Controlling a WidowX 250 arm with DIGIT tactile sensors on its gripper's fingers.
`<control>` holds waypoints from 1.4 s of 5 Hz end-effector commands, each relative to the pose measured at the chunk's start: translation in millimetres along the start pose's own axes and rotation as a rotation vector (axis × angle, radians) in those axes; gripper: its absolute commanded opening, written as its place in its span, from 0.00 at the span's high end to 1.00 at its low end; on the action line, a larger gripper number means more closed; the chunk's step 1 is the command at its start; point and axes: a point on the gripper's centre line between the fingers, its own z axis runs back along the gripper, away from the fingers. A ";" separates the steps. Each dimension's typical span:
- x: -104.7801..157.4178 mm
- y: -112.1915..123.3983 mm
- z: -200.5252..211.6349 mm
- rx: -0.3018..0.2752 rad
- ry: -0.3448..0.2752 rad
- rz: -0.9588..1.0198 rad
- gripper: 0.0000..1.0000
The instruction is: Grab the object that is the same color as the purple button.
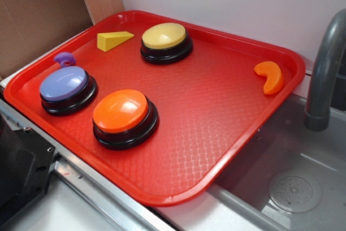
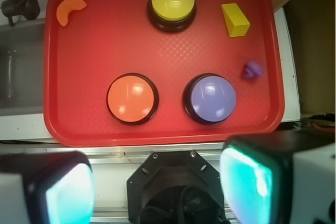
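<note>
With jaws spread, the gripper (image 2: 157, 187) hung well clear of the purple button (image 2: 212, 98) just beside the small purple hook (image 2: 252, 70) ahead-right.

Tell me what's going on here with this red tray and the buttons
Nothing is being handled yet. The gripper hangs open above the near edge of the red tray, its fingers well apart and empty. On the tray sit a purple button, an orange button and a yellow button. The small purple piece, the thing to grab, lies untouched beside the purple button.
</note>
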 end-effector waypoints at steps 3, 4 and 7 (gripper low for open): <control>35.0 30.8 -29.8 0.034 -0.024 0.341 0.00; 46.4 56.0 -52.5 0.038 -0.028 0.507 0.00; 69.0 146.2 -139.5 0.191 -0.047 1.065 0.00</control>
